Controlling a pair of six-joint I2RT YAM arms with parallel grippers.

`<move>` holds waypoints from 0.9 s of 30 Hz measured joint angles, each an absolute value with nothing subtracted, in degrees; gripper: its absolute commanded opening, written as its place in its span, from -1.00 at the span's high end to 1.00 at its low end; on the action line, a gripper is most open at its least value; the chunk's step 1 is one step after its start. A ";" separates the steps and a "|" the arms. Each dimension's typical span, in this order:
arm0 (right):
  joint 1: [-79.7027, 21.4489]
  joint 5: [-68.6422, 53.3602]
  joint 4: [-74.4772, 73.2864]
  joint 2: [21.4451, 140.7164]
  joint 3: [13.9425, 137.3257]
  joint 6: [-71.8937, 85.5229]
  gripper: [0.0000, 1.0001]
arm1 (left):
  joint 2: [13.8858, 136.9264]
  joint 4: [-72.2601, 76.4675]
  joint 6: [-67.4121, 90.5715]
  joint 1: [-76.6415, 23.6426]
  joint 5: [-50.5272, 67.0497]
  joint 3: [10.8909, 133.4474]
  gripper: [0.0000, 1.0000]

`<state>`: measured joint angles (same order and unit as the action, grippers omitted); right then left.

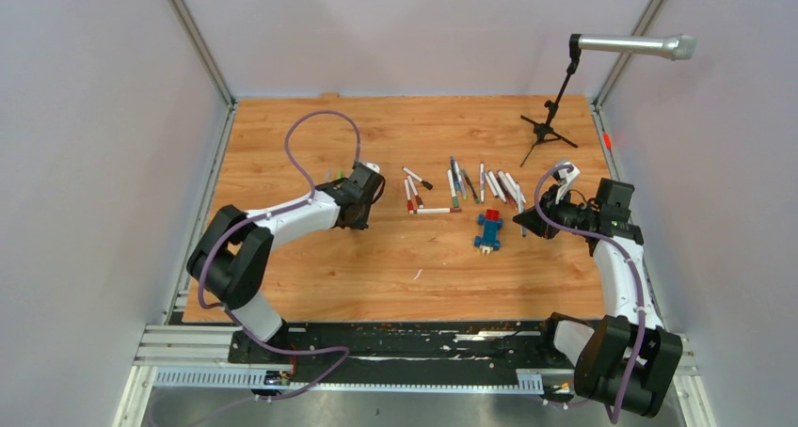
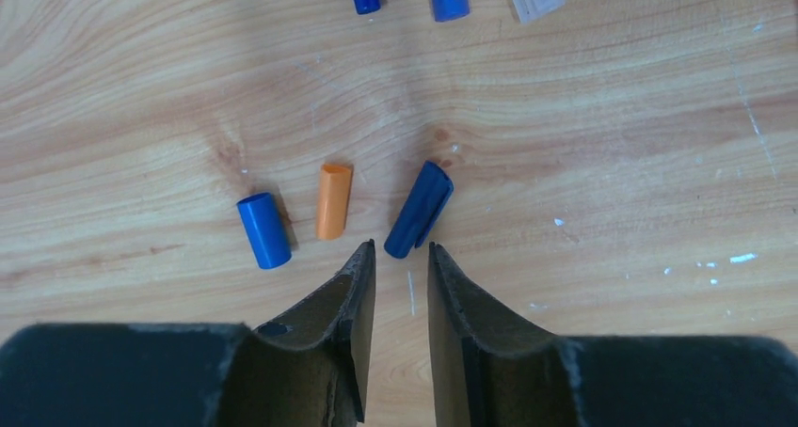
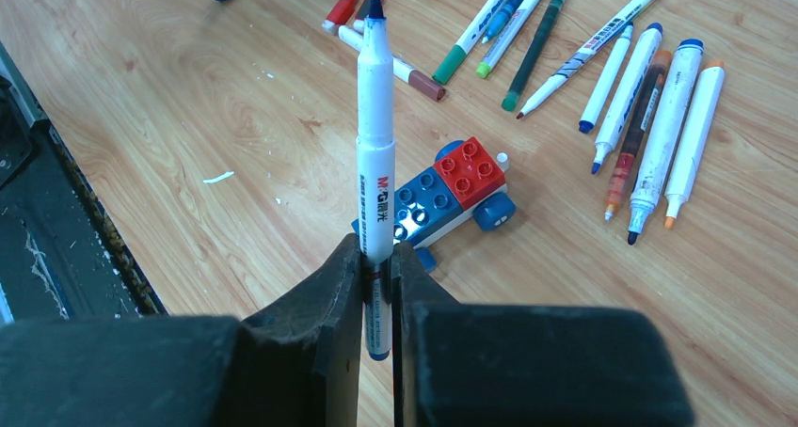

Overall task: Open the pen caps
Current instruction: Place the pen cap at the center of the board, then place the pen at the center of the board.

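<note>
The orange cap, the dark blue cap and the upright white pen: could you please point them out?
orange cap point(image 2: 333, 201): left wrist view, middle of its side.
dark blue cap point(image 2: 419, 210): left wrist view, middle of its side.
white pen point(image 3: 375, 135): right wrist view, middle of its barrel.

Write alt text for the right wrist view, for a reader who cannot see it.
The right hand clamps a white pen that points away from the camera, its dark tip bare. Behind it on the wooden table sits a blue-and-red block toy, and loose pens lie in a row to the upper right.
</note>
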<state>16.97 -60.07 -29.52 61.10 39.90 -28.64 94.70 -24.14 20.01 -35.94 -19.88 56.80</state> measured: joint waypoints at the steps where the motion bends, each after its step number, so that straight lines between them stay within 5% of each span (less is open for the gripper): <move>1: 16.97 -60.07 -29.52 61.10 39.90 -28.64 1.00 | 94.13 -24.49 19.99 -35.94 -19.86 56.80 0.28; 8: 16.97 -58.87 -29.54 61.04 39.90 -28.69 1.00 | 85.12 -25.71 19.44 -35.94 -18.41 56.47 -0.21; 13: 16.97 -54.24 -31.16 61.98 41.80 -30.06 0.92 | 73.08 -25.15 19.25 -35.94 -17.52 53.43 -0.98; 27: 16.62 -39.09 -35.94 88.12 63.07 -34.70 0.73 | 47.07 -15.55 26.85 -35.53 -5.50 34.85 -1.00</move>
<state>16.62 -39.09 -35.94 88.12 63.07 -34.70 47.07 -15.55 26.85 -35.53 -5.50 34.85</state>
